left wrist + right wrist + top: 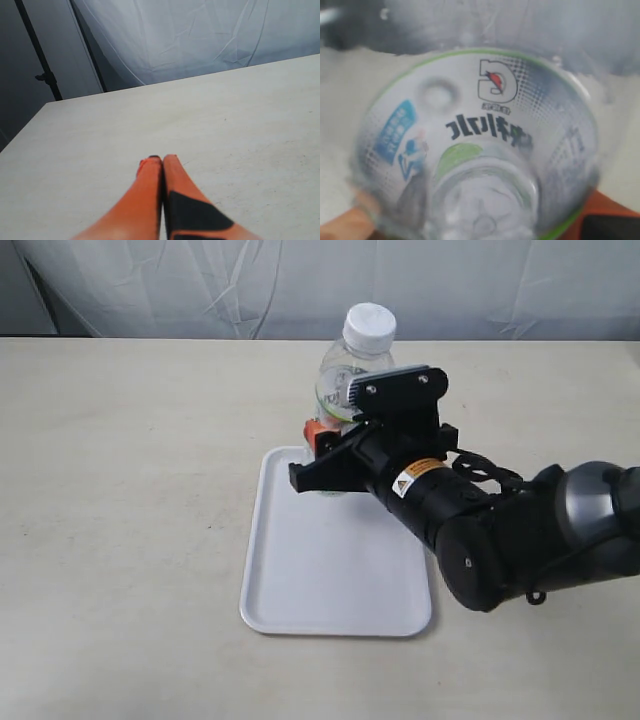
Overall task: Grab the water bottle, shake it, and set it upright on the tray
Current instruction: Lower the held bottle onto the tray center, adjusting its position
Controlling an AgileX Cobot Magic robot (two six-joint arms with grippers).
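A: Where's the water bottle (338,380)?
B: In the right gripper (335,412), at the far end of the tray (330,580). It's about upright, cap up. The arm hides the base, so I can't tell if it touches the tray.
A: Look?
B: Small, clear plastic. White screw cap (369,325). The white label (485,120) has a green edge, dark lettering, a blue patch and a light green blob. The right wrist view is blurry and shows the bottle's ribbed clear bottom through its clear upper wall.
A: Right claw?
B: Pinching the bottle's body, with an orange finger (350,225) low on either side.
A: Left gripper (162,162)?
B: Orange fingers pressed together with nothing between them, over the bare beige table (240,125). It doesn't show in the exterior view.
A: Tray?
B: Flat, white, rounded corners, low rim, lying on the table.
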